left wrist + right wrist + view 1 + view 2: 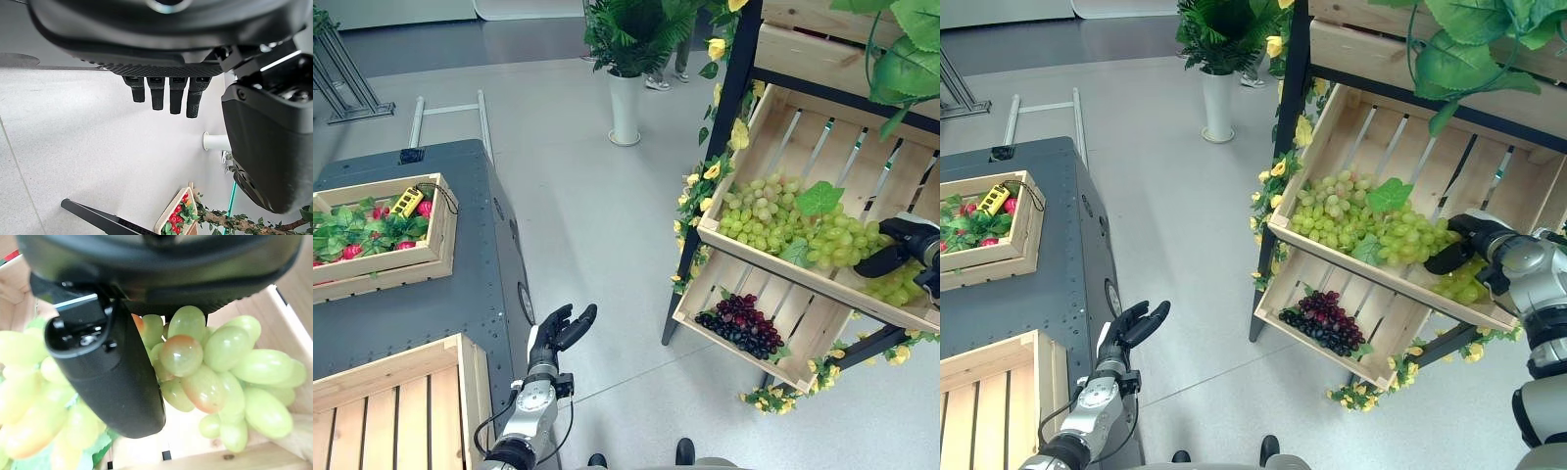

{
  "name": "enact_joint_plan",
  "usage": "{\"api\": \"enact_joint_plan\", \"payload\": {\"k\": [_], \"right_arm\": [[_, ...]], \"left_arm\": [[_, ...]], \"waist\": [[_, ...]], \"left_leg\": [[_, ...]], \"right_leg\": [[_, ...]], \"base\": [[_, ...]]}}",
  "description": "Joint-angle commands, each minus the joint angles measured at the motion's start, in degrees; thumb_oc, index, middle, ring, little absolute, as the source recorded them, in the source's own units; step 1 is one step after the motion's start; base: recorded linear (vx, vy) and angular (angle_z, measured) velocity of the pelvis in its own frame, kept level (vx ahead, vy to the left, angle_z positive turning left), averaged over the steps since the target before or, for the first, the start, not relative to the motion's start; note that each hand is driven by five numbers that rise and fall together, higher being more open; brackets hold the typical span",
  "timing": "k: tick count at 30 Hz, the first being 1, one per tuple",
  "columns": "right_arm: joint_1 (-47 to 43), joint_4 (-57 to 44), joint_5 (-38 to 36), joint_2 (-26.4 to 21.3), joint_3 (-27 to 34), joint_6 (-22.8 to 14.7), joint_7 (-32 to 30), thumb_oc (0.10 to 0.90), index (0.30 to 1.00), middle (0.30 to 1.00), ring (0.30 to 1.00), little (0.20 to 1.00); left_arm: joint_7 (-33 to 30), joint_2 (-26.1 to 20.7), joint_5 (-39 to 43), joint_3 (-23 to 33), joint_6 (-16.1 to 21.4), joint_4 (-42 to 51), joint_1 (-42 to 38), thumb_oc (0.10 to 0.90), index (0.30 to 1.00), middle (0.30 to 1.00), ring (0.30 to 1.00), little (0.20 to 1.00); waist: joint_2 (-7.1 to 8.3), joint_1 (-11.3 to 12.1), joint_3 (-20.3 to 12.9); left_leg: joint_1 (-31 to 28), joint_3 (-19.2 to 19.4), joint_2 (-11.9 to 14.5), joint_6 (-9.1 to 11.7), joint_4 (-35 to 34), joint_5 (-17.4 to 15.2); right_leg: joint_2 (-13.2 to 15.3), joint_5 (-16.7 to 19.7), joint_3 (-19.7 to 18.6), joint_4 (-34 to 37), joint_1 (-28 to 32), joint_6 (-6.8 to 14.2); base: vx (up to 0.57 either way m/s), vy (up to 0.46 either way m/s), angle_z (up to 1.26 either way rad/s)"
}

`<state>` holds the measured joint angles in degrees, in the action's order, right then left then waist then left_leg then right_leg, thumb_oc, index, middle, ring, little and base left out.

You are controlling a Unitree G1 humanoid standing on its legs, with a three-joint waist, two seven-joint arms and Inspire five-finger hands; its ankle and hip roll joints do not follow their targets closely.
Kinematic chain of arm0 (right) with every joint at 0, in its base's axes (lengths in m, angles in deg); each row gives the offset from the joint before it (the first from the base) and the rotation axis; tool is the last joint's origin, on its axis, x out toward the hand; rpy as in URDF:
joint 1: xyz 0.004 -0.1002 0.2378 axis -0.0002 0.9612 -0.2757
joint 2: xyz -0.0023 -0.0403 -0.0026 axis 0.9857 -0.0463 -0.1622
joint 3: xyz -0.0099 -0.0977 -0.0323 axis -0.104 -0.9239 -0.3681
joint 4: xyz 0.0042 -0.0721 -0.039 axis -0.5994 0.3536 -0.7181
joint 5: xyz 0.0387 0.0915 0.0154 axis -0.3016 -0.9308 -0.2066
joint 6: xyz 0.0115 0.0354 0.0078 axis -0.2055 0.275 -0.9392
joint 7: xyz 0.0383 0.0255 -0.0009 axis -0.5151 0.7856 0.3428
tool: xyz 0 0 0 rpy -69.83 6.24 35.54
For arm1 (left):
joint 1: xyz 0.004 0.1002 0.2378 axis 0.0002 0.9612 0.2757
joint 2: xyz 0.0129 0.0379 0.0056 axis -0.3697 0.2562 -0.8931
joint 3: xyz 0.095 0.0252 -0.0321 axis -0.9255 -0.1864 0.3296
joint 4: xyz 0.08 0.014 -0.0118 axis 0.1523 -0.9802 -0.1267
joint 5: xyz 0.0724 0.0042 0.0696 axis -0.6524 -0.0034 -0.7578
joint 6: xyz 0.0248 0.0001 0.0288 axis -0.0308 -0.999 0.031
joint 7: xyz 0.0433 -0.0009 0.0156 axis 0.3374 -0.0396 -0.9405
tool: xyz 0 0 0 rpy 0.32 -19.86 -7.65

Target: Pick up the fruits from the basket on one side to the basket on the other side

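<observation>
A slanted wooden crate [773, 127] on a shelf stand holds bunches of green grapes [773, 220]. My right hand [891, 250] lies in that crate at its right end, on a bunch of green grapes [205, 362]. In the right wrist view the thumb [112, 377] presses against this bunch, and the grapes sit tight under the palm and cover the fingers. The crate below [705, 304] holds dark grapes [744, 325]. My left hand [558, 335] hangs open over the floor beside the dark table, its fingers [166, 98] straight and holding nothing. An empty wooden crate [460, 382] sits at the table's near corner.
On the dark table [460, 294] a second crate [440, 230] holds leaves, red fruit and a yellow device [407, 202]. A potted plant [625, 98] stands on the floor behind. Yellow flowers and leaves trim the stand's black post [724, 127].
</observation>
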<state>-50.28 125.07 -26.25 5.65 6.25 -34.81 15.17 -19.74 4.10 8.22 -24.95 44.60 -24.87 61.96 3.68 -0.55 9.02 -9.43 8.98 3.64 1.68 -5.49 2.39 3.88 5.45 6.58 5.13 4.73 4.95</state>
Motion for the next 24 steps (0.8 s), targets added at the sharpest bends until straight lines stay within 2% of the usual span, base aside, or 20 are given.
{"api": "enact_joint_plan", "payload": {"k": [1,6,12,19,22,24], "right_arm": [[-12.39,5.12,4.01,-3.63,-0.02,1.01,-9.02,0.8,0.9,0.9,0.9,0.9],[-11.88,3.69,5.15,-4.02,0.29,3.12,-10.46,0.8,0.9,0.9,0.9,0.9],[-11.67,1.26,4.93,-4.16,0.44,2.97,-12.21,0.8,0.9,0.9,0.9,0.9],[-10.73,-2.63,2.32,-4.13,1.22,1.18,-13.82,0.8,0.9,0.9,0.9,0.9],[-9.62,-7.51,0.14,-4.24,1.92,0.48,-15.68,0.8,0.9,0.9,0.9,0.9],[-8.77,-11.42,-1.38,-4.1,2.92,-1.83,-18.04,0.8,0.9,0.9,0.9,0.9]], "left_arm": [[-0.16,-3.75,-1.13,-4.33,4.82,2.77,-6.06,0.8,0.9,0.9,0.9,0.9],[-0.42,-3.76,-1.06,-4.36,4.93,2.89,-5.66,0.8,0.9,0.9,0.9,0.9],[-0.26,-3.57,-1.2,-4.1,5.11,2.28,-5.44,0.8,0.9,0.9,0.9,0.9],[-0.62,-3.43,-1.63,-4.21,4.65,2.56,-5.35,0.8,0.9,0.9,0.9,0.9],[-0.85,-3.42,-1.89,-3.85,4.75,2.45,-5.07,0.8,0.9,0.9,0.9,0.9],[-0.88,-3.51,-1.96,-3.54,4.46,2.44,-5.1,0.8,0.9,0.9,0.9,0.9]], "waist": [[2.16,0.48,-3.69],[1.96,0.14,-3.82],[1.83,-0.25,-3.87],[1.66,-0.63,-4.0],[1.55,-1.1,-4.11],[1.46,-1.44,-4.17]], "left_leg": [[-0.85,-0.21,-2.38,-2.53,2.44,-9.81],[-0.73,0.02,-2.39,-2.48,2.28,-9.75],[-0.71,0.33,-2.36,-2.43,2.32,-9.77],[-0.85,0.54,-2.3,-2.3,2.03,-9.77],[-0.78,0.76,-2.32,-2.21,2.07,-9.79],[-0.78,0.93,-2.31,-2.17,2.16,-9.88]], "right_leg": [[0.36,-6.6,-0.87,-1.72,3.2,0.91],[0.29,-6.7,-1.17,-1.68,2.93,0.83],[0.22,-6.9,-1.55,-1.67,2.83,0.67],[0.23,-6.99,-1.61,-1.5,2.82,0.63],[0.25,-7.06,-1.8,-1.57,2.63,0.57],[0.27,-7.16,-1.87,-1.71,2.55,0.62]], "base": [[0.0,0.0,0.0],[0.0,0.002,-0.01],[0.0,0.005,-0.04],[0.0,0.0,0.0],[0.0,0.004,-0.02],[0.0,0.01,-0.06]]}}
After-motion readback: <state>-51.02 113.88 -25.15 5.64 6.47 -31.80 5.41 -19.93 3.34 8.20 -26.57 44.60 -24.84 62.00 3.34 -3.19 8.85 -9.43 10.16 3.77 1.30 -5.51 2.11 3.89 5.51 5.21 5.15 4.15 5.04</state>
